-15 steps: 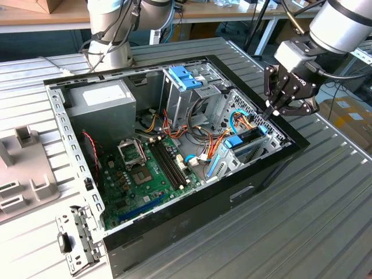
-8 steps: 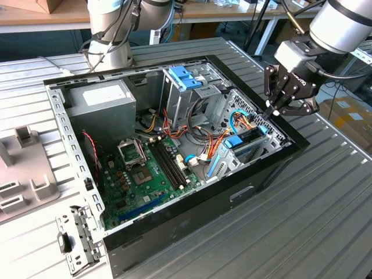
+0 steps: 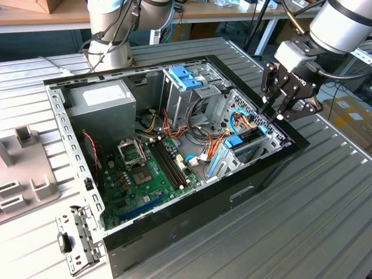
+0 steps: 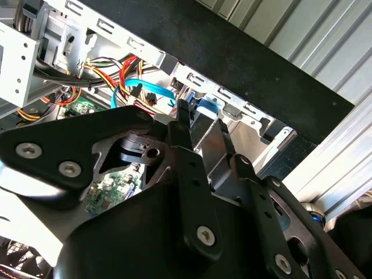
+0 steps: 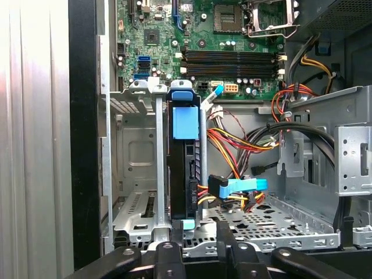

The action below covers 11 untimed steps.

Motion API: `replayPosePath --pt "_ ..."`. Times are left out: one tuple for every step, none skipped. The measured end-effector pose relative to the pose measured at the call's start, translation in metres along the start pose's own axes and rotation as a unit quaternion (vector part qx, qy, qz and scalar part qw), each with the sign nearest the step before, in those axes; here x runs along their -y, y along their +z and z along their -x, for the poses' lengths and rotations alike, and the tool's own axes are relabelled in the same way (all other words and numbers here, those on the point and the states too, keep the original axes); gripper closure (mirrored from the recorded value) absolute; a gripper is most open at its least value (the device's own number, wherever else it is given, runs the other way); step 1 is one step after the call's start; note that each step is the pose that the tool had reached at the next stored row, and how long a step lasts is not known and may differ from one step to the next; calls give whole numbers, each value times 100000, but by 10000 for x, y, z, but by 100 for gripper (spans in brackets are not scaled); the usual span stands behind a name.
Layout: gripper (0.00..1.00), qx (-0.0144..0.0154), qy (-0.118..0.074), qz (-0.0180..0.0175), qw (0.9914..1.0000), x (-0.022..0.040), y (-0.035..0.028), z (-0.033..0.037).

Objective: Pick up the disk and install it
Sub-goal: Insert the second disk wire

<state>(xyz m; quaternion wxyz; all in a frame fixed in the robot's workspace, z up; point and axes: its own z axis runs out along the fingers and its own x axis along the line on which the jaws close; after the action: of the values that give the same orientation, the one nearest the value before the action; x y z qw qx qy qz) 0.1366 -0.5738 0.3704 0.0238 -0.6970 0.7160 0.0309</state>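
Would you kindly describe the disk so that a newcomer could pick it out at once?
Start at the open computer case and go to its end beside the gripper. There the disk stands on edge in a grey metal bay. Its black body with blue plastic rails sets it apart from the bare grey metal and loose cables beside it.

In the exterior view's middle, the open black computer case lies on the ribbed metal table. Inside it, the green motherboard sits lower left and the grey power-supply box upper left. My claw hangs at the case's right edge, above the upright, blue-railed disk in its bay.
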Motion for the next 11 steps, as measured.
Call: replayPosePath --pt "64 -1 -1 2 100000 0 0 0" --pt "64 0 -1 1 100000 0 0 0" --pt "64 -1 -1 2 100000 1 0 0" --pt "64 -1 1 2 100000 0 0 0" --pt "64 2 -5 -1 100000 -2 0 0" --pt "64 6 -5 0 100000 -7 1 0" --pt "64 2 0 2 100000 -17 0 2" --pt "64 -4 -2 1 100000 -26 0 3" --pt "64 2 1 0 100000 -41 1 4" --pt "64 2 1 1 100000 -59 1 5" --pt "64 3 -2 1 100000 -83 2 4"
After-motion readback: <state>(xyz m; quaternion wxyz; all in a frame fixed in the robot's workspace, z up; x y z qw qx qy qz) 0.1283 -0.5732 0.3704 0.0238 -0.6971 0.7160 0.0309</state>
